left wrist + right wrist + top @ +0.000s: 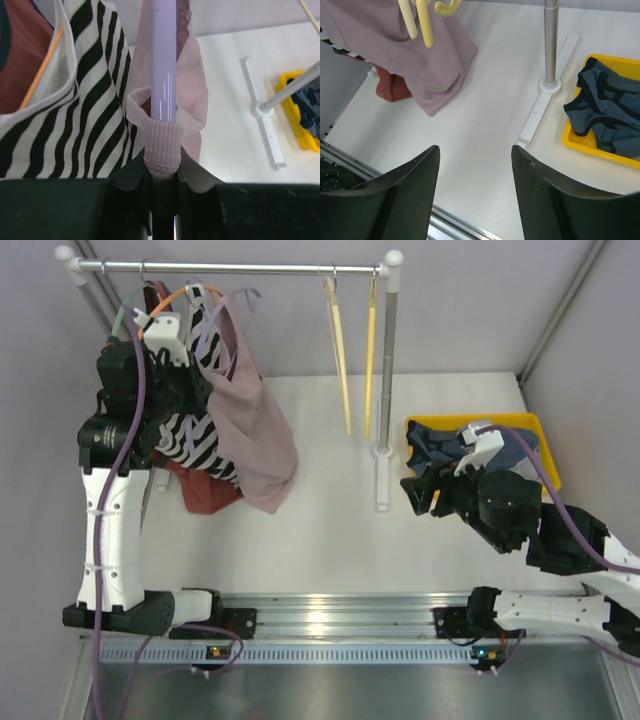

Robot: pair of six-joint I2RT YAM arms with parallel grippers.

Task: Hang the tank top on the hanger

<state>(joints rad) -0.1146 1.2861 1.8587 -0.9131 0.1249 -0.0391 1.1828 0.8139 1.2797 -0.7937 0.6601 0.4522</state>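
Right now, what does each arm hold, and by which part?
The left fingers pinch the hanger by its lavender arm, with the ribbed strap of the tank top caught there too. The right fingers hold nothing.

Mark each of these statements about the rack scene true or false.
1. The left jaws grip the hanger, with a strap of the tank top looped over it. True.
2. The right jaws clamp cloth. False: they stand open and empty.
3. The yellow bin holds dark blue clothing. True.
4. The striped top lies in that bin. False: it hangs beside the tank top.
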